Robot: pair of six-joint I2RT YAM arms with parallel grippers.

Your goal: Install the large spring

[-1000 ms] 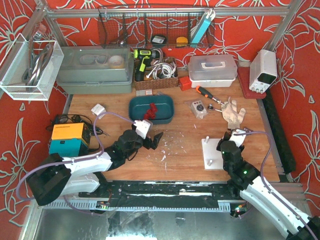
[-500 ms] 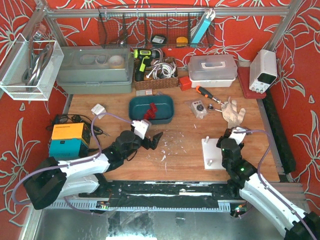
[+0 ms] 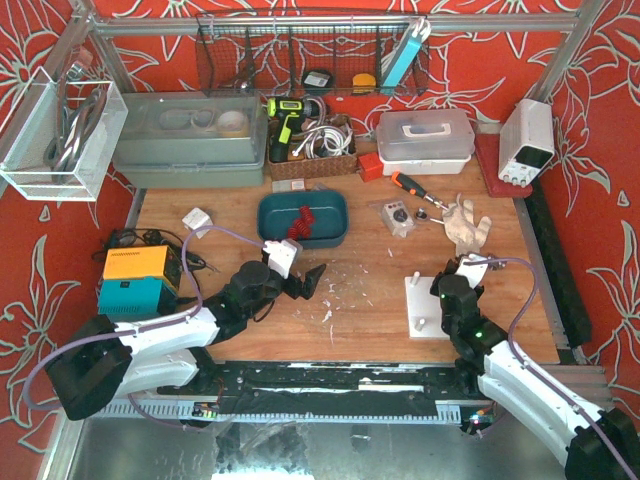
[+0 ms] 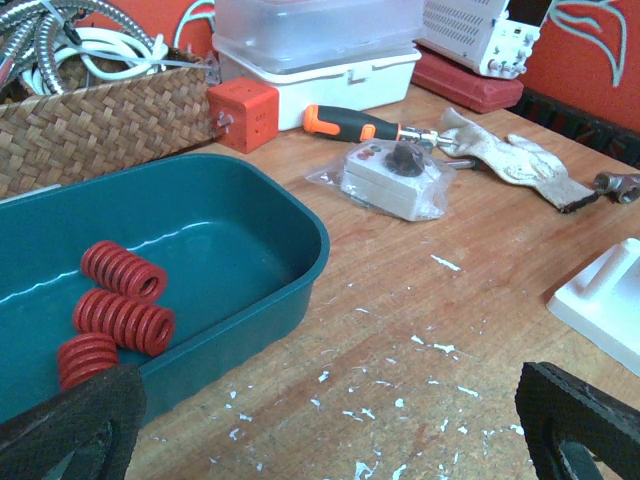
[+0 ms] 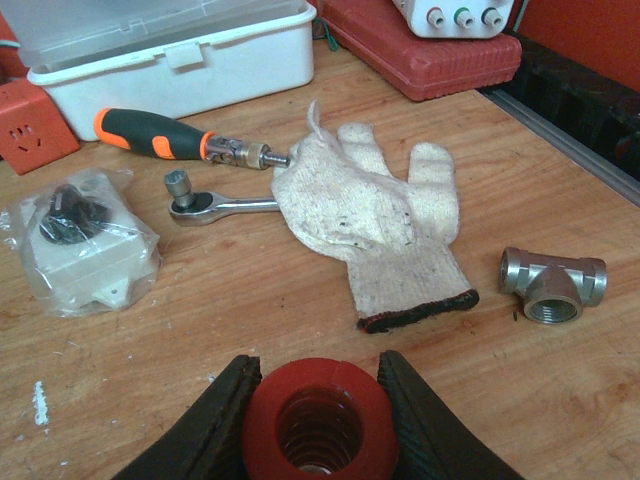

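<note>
R gripper clamped on large spring, held btwn its fingers. L gripper spread wide nr teal tray.

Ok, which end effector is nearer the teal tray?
Left. The left end effector sits just before the teal tray; the right end effector, gripping a red spring, is by the white plate.

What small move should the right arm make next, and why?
Probably shift the right gripper left toward a peg on the white base, then lower it slightly. Its fingers are shut on the large red spring. The top view shows the base just beside that gripper, and the wrist view shows bare wood just ahead of the spring, with the glove and tools beyond.
</note>
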